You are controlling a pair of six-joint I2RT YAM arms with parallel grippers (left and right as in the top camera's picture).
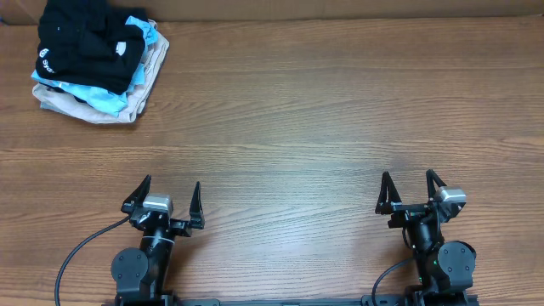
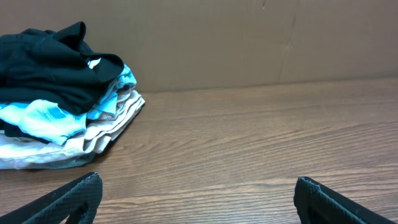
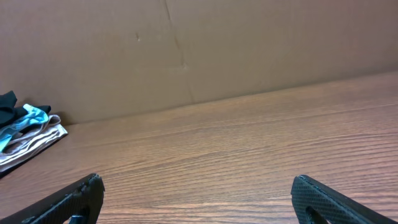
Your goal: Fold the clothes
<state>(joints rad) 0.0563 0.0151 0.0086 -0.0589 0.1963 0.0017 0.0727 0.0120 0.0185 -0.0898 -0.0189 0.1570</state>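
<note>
Wood-grain desk (image 1: 323, 110) fills the overhead view. A pile of clothes lies at the far left corner. The black shirt (image 1: 85, 42) is crumpled on top of the pile, unfolded, with a small white round logo (image 1: 44, 61) at its left edge. The blue shirt (image 1: 89, 95) sits under it, and the beige garment (image 1: 119, 113) is at the bottom, touching the desk. The left tool (image 1: 172, 181) and right tool (image 1: 408, 174) sit at the near edge, well apart from the pile and from each other. Both have fingers spread and grip nothing. Both tools appear together in this view only.

Left wrist view: the left tool (image 2: 198, 183) is spread wide, with bare desk between its fingertips. The black shirt (image 2: 50, 74) is at upper left, bunched in soft folds. The side-on layering over the blue shirt (image 2: 43, 118) and beige garment (image 2: 112, 124) is clearest here. A plain brown wall (image 2: 217, 37) stands behind the desk.

Right wrist view: the right tool (image 3: 197, 182) is likewise spread, holding nothing. The pile is small at the far left edge. Only a sliver of the black shirt (image 3: 7, 102) shows, cut by the frame.
</note>
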